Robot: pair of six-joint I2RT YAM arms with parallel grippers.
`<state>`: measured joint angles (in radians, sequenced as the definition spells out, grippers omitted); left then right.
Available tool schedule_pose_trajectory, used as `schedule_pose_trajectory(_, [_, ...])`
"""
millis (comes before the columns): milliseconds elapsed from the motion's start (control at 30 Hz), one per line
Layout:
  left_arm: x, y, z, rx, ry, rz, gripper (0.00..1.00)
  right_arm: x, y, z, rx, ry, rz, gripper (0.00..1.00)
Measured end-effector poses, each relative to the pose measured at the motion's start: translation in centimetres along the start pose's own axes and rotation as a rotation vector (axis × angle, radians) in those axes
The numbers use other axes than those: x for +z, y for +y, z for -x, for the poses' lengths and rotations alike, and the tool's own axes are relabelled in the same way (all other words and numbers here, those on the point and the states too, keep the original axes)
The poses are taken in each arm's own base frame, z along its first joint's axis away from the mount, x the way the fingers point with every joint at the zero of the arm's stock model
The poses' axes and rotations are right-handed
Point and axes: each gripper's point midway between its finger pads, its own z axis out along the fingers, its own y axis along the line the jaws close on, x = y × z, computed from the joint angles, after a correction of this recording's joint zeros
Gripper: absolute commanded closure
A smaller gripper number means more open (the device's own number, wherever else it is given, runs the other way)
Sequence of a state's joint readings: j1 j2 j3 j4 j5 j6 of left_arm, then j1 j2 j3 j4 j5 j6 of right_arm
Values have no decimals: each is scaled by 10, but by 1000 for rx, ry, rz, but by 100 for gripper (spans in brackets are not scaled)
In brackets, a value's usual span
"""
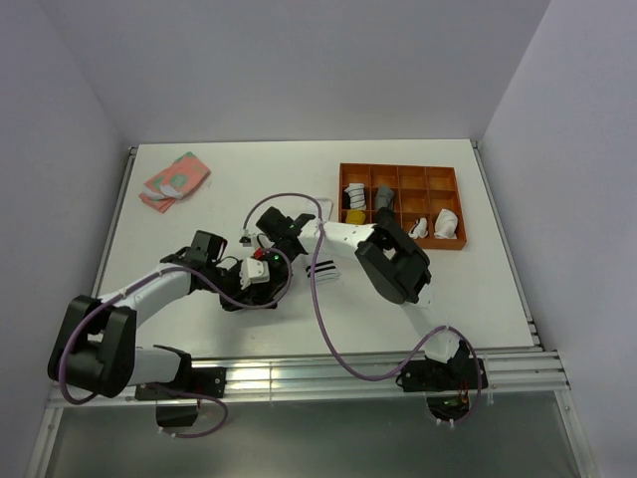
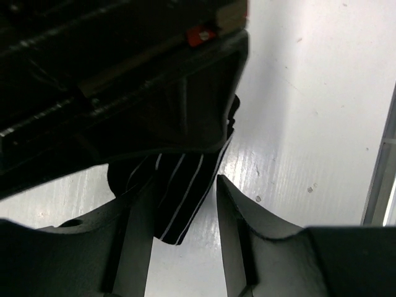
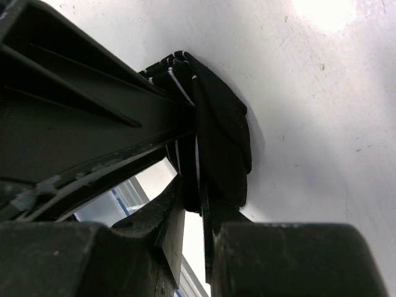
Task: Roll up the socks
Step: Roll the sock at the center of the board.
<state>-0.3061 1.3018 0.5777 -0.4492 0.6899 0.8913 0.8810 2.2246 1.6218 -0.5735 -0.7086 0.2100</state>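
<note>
Tabletop (image 1: pixel 249 179): right tool (image 3: pixel 197 213) pinching sock (image 3: pixel 226 124), arm (image 1: pixel 393 261) folded inward.

Orange compartment tray (image 1: pixel 441 181) on white table (image 1: pixel 229 199), far right side, near back edge.

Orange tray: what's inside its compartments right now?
The orange tray holds rolled bundles: black-and-white, yellow, grey, two whitish. The right arm hides its near-left corner.
</note>
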Motion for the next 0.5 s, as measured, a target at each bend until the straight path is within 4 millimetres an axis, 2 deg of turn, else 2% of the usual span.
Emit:
schedule_pose_trajectory(333, [9,7,5,-41,24,-28,60,-4,-3,-2,59,5,14,83])
schedule_pose_trajectory(500, [11,9,5,-53,53,-41,76,-4,-4,-2,69,3,10,76])
